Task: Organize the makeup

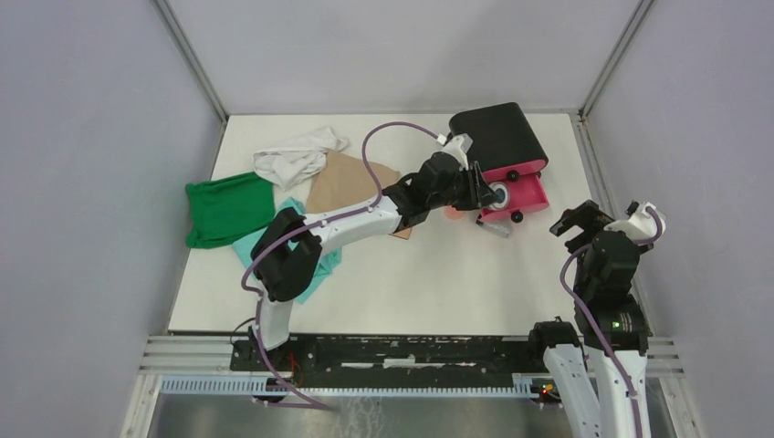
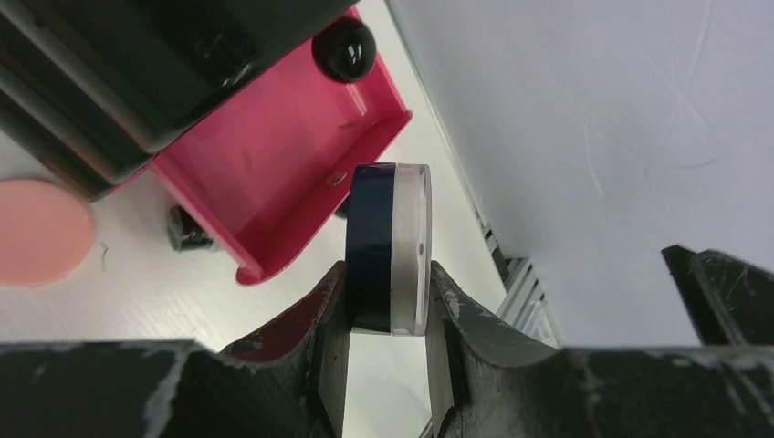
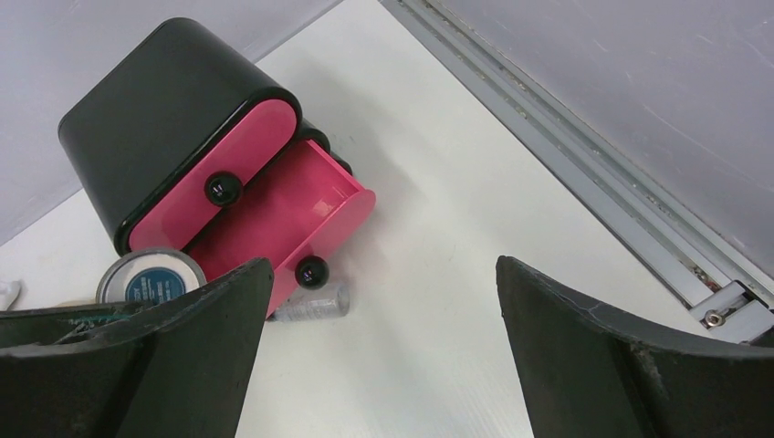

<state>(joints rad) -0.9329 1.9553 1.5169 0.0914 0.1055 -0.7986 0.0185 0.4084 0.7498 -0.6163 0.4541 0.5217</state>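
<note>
My left gripper [image 2: 388, 306] is shut on the small dark round jar [image 2: 388, 251], held on edge with its clear lid to the right. It hangs over the open pink drawer [image 2: 274, 173] of the black box [image 1: 497, 132]. From above, the left gripper [image 1: 486, 193] and the jar [image 1: 501, 194] are at the drawer's left end. The salmon-pink puff [image 2: 36, 233] lies on the table left of the drawer. A clear vial [image 3: 315, 306] lies just in front of the drawer's knob. My right gripper [image 3: 383, 347] stands open and empty, well right of the box [image 3: 164, 100].
Green [image 1: 228, 208], white [image 1: 297, 155], tan [image 1: 347, 182] and teal [image 1: 310, 260] cloths lie in a heap at the left under the left arm. The box's upper pink drawer [image 3: 214, 173] is closed. A metal rail [image 3: 584, 155] runs along the table's right edge.
</note>
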